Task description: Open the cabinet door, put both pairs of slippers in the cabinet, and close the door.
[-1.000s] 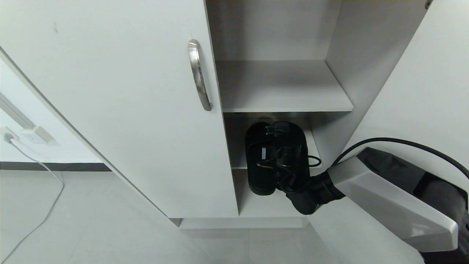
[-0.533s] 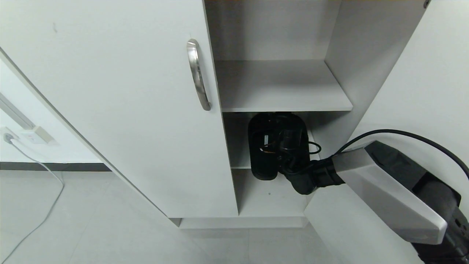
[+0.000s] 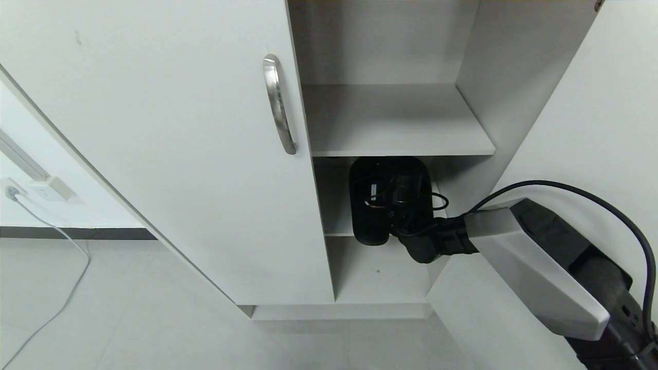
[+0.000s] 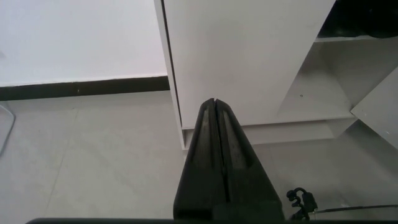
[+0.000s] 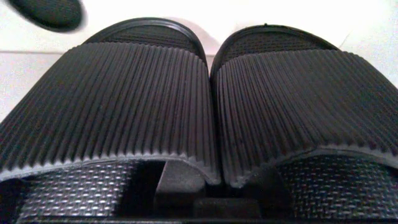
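A pair of black slippers [image 3: 367, 221] lies partly under the upper shelf [image 3: 396, 123] of the white cabinet, over the lower shelf [image 3: 333, 218]. My right gripper [image 3: 398, 205] is shut on the pair, its fingers tucked under the ribbed straps [image 5: 124, 99] where the two slippers [image 5: 298, 93] meet. Another dark slipper-like shape [image 5: 46, 12] sits deeper inside. The cabinet's right door [image 3: 591, 128] stands open, and the left door [image 3: 154, 128] with its metal handle [image 3: 279, 105] is closed. My left gripper [image 4: 214, 109] is shut and empty, low over the floor in front of the cabinet base [image 4: 267, 130].
The cabinet's bottom compartment [image 3: 375, 277] lies below the slippers. A wall socket [image 3: 10, 192] with a cable [image 3: 67, 288] trailing onto the tiled floor is at the far left. The open door stands close beside my right arm.
My right arm has pushed the black slippers deeper into the cabinet, so their front ends now lie under the upper shelf. The left arm has not visibly moved.
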You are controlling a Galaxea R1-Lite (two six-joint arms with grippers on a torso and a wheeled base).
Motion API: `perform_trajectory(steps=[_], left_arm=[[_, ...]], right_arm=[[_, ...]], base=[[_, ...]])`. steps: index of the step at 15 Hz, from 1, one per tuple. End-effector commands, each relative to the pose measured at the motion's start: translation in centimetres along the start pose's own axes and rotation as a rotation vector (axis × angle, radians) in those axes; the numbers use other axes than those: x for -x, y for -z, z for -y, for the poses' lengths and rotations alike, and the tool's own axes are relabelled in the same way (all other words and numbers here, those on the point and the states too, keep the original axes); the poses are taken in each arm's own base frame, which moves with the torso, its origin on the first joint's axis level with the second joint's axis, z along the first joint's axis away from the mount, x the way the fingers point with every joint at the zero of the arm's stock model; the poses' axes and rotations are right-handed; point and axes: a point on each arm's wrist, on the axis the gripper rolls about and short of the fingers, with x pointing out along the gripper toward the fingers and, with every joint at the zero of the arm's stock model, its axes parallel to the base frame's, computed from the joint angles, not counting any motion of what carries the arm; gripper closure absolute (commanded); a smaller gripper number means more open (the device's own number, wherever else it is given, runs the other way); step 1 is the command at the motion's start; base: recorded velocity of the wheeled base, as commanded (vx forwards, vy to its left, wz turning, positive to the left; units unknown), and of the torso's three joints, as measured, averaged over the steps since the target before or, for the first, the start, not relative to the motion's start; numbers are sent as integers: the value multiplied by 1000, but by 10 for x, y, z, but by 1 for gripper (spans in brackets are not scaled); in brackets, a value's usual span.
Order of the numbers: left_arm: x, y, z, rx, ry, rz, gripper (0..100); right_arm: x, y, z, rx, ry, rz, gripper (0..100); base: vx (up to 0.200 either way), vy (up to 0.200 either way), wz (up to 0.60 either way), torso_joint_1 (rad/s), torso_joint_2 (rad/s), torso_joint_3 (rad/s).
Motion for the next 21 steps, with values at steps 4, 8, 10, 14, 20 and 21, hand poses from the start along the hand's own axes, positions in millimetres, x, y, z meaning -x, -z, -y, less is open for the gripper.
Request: perform_trajectory(steps=[4,8,10,14,20,21], left_arm=[[0,0,0,0,-1,-2,100],[0,0,0,0,-1,-2,100],[0,0,0,0,-1,-2,100],[0,0,0,0,-1,-2,100],[0,0,0,0,-1,-2,100],[0,0,0,0,-1,-2,100]], right_arm=[[-6,11,1,10,7,-14,100],[-9,18,2,16,14,-21,100],[-10,18,2,19,12,-25,100],[-13,22,0,19,13,-25,100],[-4,21,-1,22,7,-33,0],[1,19,1,25,4,-38,0]], base=[[0,0,0,0,0,0],[0,0,0,0,0,0],[0,0,0,0,0,0],[0,0,0,0,0,0],[0,0,0,0,0,0],[0,0,0,0,0,0]])
